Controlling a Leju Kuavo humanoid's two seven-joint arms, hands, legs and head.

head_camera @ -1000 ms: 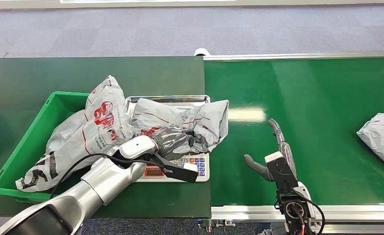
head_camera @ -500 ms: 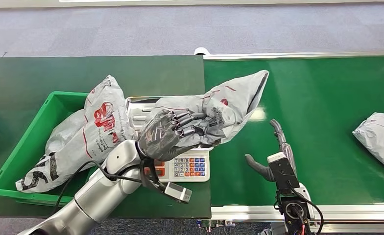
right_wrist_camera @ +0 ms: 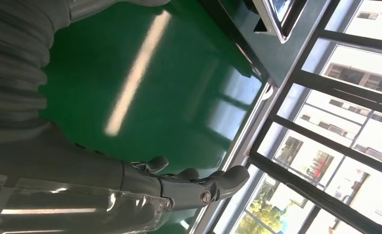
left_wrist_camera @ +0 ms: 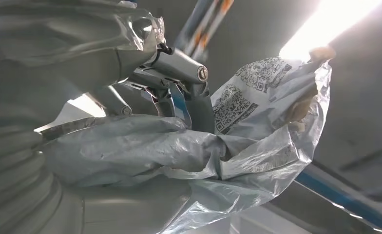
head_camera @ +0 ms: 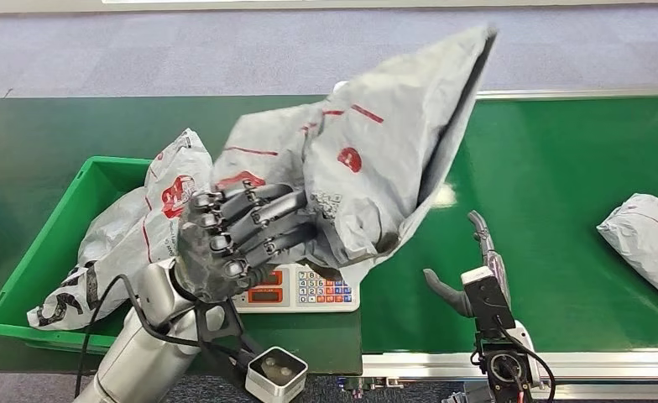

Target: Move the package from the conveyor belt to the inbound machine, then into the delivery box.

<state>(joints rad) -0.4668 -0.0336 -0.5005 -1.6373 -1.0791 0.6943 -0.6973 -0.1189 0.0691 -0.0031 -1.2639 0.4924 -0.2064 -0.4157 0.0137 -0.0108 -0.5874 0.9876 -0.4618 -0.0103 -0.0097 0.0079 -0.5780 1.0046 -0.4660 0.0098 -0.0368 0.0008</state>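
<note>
- The package [head_camera: 368, 159], a grey poly mailer with red markings, was held aloft by the left hand [head_camera: 237, 239], fingers closed on its lower crumpled end; the free end stood tilted up and toward the conveyor side.
- In the left wrist view the same package [left_wrist_camera: 257, 141] was seen bunched against the fingers [left_wrist_camera: 130, 146], printed codes facing the camera.
- The package was clear of the inbound machine [head_camera: 309, 290], a scale with a keypad and metal tray, directly below the hand.
- Step judged: the weighing stage appeared done and the transfer to the delivery box [head_camera: 53, 243] was in hand.
- Next move judged: the package would need carrying leftward over the green box wall and releasing only once above the interior.
- The box already held another large grey mailer [head_camera: 141, 227], heaped above the rim; little open room was left, mostly at the box's left side.
- Risk judged: the hanging tail could catch the near wall or drag the heaped mailer.
- The right hand [head_camera: 468, 269] was noted over the conveyor belt [head_camera: 561, 151], holding nothing, fingers spread apart, well away from the transfer path.
- A further parcel [head_camera: 644, 243] lay on the belt at the right edge.
</note>
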